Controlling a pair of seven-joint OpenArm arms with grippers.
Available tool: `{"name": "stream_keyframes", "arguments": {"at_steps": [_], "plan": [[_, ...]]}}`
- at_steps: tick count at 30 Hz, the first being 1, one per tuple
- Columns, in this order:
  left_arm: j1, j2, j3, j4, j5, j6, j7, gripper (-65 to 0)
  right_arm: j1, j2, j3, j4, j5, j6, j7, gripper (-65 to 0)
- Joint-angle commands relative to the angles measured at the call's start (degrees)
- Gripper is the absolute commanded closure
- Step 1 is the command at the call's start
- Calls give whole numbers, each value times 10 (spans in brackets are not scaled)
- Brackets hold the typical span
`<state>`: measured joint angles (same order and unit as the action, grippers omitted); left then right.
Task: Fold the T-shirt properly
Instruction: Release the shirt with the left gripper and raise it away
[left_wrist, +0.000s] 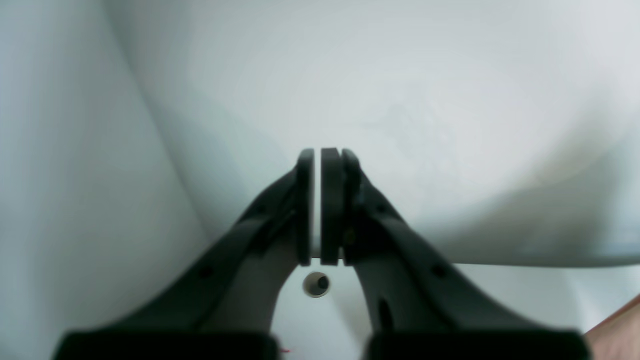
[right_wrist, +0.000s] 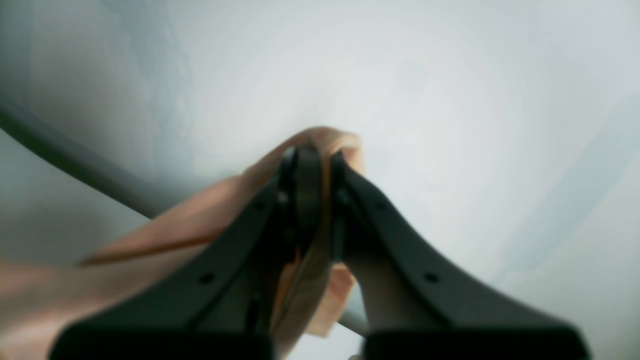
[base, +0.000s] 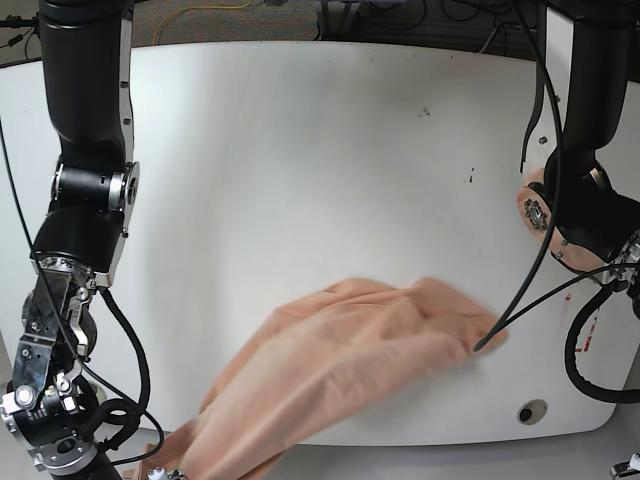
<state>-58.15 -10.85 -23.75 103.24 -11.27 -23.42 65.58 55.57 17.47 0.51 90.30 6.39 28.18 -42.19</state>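
**Shirt held up over the table, pinched on one side only**

Above the wide white tabletop (base: 300, 150), the right gripper is holding up much of the peach, wrinkled short-sleeved cotton T-shirt (base: 350, 360), which is bunched near the table's front edge and rising to that gripper toward the near left corner of the base view. In my judgement, the main risk is the cloth bunching up further: its weight is hanging from the raised gripper, and only one arm is holding it. A second risk is a lopsided fold, since a pull from a single pinch point would be dragging the fabric into a rope rather than laying it flat. A thin pinch could also be slipping out under that load.

The black right gripper (right_wrist: 317, 165) is closing on a fold of the shirt, with peach cloth showing between its jaws, curling over their tips and trailing away to the left in its wrist view. The black left gripper (left_wrist: 320, 160) is closed, its jaws nearly touching with only a sliver of light between them, and is holding nothing; it is hanging over bare table, apart from the shirt.
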Motion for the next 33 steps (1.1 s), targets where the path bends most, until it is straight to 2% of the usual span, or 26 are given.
{"name": "stream_keyframes", "arguments": {"at_steps": [1, 13, 15, 17, 27, 29, 33], "plan": [[-24, -6, 7, 4, -5, -1, -19, 0, 32, 6, 3, 11, 2, -7, 23, -7], [-2, -8, 25, -5, 0, 1, -25, -3, -11, 12, 4, 38, 3, -1, 17, -6], [9, -7, 24, -4, -1, 1, -26, -3, -29, 12, 4, 51, 2, -1, 12, -6], [47, 3, 13, -3, -9, 2, -24, -4, -94, 12, 14, 106, 2, 0, -5, -3], [105, 28, 13, -10, -31, 4, -21, -6, -181, 6, 42, 164, 5, 2, -18, -3], [141, 38, 14, -22, -38, 5, -28, -7, -226, 1, 50, 175, 0, 1, -20, -2], [167, 41, 14, -31, -50, 6, -32, -8, -250, -3, 56, 179, -2, 2, -20, -1]]}}
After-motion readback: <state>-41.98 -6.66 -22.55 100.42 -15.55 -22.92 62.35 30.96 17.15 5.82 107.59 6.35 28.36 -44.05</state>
